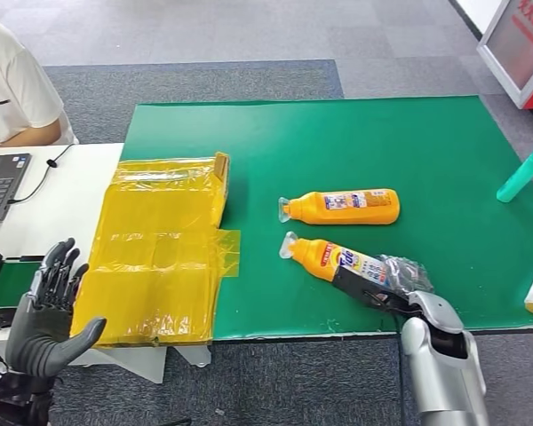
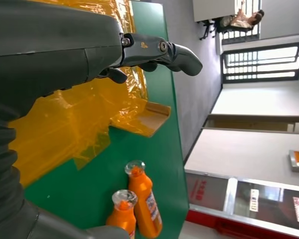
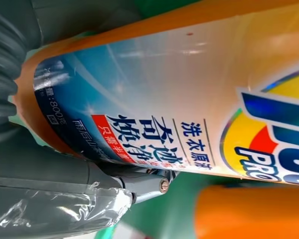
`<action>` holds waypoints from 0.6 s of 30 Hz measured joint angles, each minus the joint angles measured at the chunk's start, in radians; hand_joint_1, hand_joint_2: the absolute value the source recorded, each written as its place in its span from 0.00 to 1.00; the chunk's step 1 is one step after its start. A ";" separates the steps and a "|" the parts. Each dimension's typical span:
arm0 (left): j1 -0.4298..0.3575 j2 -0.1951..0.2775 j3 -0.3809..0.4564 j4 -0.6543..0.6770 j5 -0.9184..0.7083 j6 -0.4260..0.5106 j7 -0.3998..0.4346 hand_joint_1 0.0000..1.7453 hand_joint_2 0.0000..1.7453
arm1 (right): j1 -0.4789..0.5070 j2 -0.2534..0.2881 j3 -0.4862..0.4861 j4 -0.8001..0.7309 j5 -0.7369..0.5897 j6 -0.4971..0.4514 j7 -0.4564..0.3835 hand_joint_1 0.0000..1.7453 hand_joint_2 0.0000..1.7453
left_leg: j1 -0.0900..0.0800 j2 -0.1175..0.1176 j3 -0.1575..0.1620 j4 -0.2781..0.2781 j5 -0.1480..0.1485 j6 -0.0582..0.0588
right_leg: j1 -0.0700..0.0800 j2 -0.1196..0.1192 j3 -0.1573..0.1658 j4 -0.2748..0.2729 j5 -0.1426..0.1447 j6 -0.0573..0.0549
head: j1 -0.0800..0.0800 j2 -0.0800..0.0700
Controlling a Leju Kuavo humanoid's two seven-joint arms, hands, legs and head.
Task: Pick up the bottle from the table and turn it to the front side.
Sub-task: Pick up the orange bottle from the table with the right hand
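A: Head view: what's your right hand [image 1: 374,288] doing?
B: It grips the nearer orange bottle [image 1: 338,260] at its base on the green mat [image 1: 385,133]; a second bottle [image 1: 344,207] lies just beyond; your left hand [image 1: 46,311] hangs spread, holding nothing.
A: Left wrist view?
B: Fingers [image 2: 178,54] apart above yellow plastic [image 2: 76,119].
A: Right wrist view?
B: The label sits against your thumb [image 3: 102,196].

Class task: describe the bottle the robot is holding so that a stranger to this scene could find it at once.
Start at the green mat. Two orange bottles lie near its middle, caps pointing toward the yellow plastic sheet. The held bottle is the nearer, slanted one, its base gripped by the right robot hand; the far bottle lies untouched.
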 joint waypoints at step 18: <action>-0.039 -0.006 -0.101 0.028 0.017 0.038 -0.011 0.00 1.00 | 0.226 0.075 0.191 -0.222 -0.708 0.012 -0.114 1.00 1.00 | 0.000 0.000 -0.001 0.000 -0.001 0.000 | 0.000 0.000 -0.002 0.000 -0.001 0.000 | 0.000 0.000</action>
